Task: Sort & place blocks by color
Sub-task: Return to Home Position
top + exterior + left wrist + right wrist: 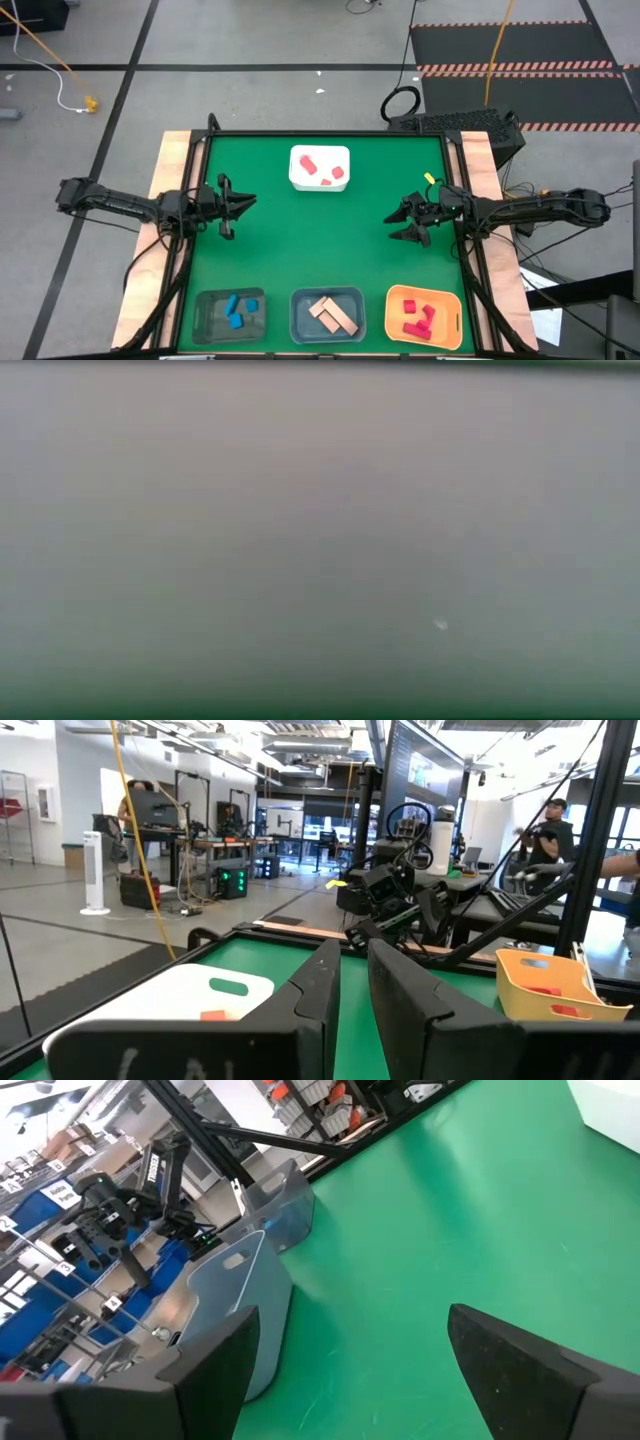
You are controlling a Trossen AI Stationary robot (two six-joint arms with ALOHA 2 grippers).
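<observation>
Three red blocks [306, 160] lie in the white tray [320, 152] near the table's far edge. Blue blocks [233, 308] lie in the left grey bin [203, 318], tan bars [330, 315] in the middle grey bin [300, 318], and red blocks [418, 318] in the orange bin [395, 310] at the near edge. My left gripper [248, 202] hovers left of the white tray, its fingers almost together and holding nothing. My right gripper [397, 224] hovers right of centre, open and holding nothing. The left wrist view shows the white tray [170, 1000] with a red block [213, 1015].
Bare green mat [320, 240] lies between the two grippers and between the white tray and the three bins. Wooden rails [170, 180] border the table left and right. The low view shows only a grey blur. People stand in the room beyond the table.
</observation>
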